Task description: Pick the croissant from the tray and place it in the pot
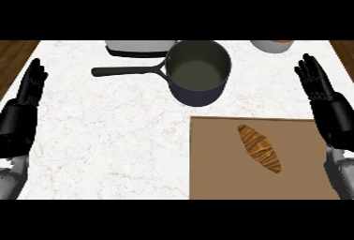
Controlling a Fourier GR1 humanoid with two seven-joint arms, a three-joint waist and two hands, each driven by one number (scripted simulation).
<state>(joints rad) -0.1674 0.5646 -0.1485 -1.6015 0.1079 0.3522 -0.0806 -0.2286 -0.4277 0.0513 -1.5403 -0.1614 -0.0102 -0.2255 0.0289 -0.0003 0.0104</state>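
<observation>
A single white marble counter [104, 140] fills most of the frame, with strips of wooden floor [14, 51] showing at the upper left and upper right corners. One flat brown tray [214, 178] takes up the lower right of the frame, running down to the bottom edge. One dark pot [198, 70] stands at upper centre, just above the tray's top edge, its inside bare and its long black handle [128, 71] pointing to the left. Two black hands flank the scene: the left hand [29, 86] shows at the left edge, the right hand [314, 84] at the right edge, each at rest with fingers straight and pointing up, grasping nothing and touching nothing. One grey, box-like appliance with a black base stands at the top edge, partly hidden behind the pot and cut off by the frame. One croissant [259, 147], golden with darker stripes, lies slantwise near the middle of the tray, well apart from the pot and from both hands. One small pale bowl [272, 45] sits at the top right, only its lower part in view.
</observation>
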